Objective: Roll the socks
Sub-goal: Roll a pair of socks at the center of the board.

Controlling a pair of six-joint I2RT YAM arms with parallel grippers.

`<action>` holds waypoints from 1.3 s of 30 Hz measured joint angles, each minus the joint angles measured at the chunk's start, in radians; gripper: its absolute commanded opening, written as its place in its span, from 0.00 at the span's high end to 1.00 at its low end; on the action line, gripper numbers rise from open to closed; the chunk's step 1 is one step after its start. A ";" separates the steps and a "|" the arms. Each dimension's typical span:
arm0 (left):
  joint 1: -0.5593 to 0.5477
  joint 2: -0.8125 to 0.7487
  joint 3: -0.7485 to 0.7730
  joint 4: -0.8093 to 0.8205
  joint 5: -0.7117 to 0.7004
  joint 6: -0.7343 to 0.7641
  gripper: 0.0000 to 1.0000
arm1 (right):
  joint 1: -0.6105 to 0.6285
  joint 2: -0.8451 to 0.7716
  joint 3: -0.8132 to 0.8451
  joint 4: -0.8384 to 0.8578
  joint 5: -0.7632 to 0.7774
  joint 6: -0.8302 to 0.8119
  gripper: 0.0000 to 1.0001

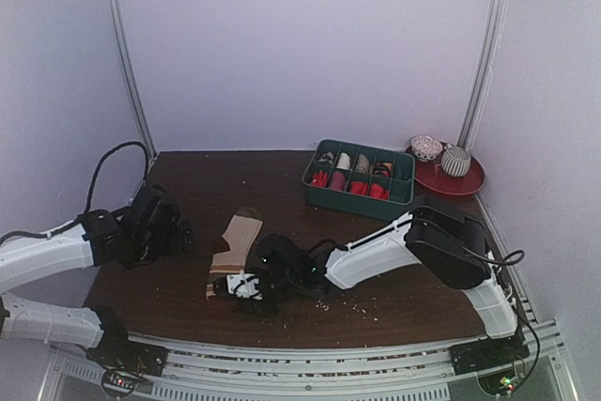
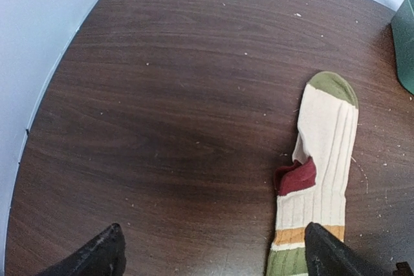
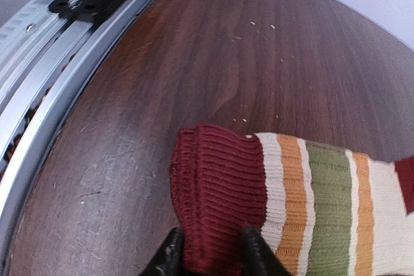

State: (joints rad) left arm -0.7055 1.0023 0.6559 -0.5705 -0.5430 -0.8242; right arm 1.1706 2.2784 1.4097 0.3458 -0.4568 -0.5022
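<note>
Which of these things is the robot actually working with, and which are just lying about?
Part of the job:
- striped sock, flat on the table
- right gripper, pinching the sock's maroon cuff
- left gripper, open, toe end of the sock ahead of it

Just lying about:
- green tray with red bundles in its compartments
- red plate carrying two round pots

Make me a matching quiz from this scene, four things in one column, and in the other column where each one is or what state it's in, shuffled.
Things
1. left end effector
2. right end effector
3. striped sock
4. red plate

Places or states
A. in the far right corner
B. open, holding nothing
C. laid out unrolled, toe away from the arm bases
D. pinching the sock's cuff

Pairs: 1-B, 2-D, 3-C, 4-A
</note>
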 measured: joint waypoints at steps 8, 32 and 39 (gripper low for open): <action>0.000 -0.016 -0.034 0.067 0.050 0.053 0.11 | -0.041 -0.002 0.005 -0.038 -0.027 0.209 0.95; -0.304 0.088 -0.383 0.931 0.522 0.408 0.24 | -0.291 -0.062 -0.153 -0.098 -0.537 1.148 0.98; -0.304 0.089 -0.400 1.007 0.518 0.428 0.32 | -0.283 -0.048 -0.008 -0.387 -0.499 0.898 0.98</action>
State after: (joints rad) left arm -1.0092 1.0908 0.2558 0.4362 -0.0250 -0.3965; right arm 0.8875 2.2299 1.4017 -0.0414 -0.9562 0.3962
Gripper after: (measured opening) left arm 0.713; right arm 0.069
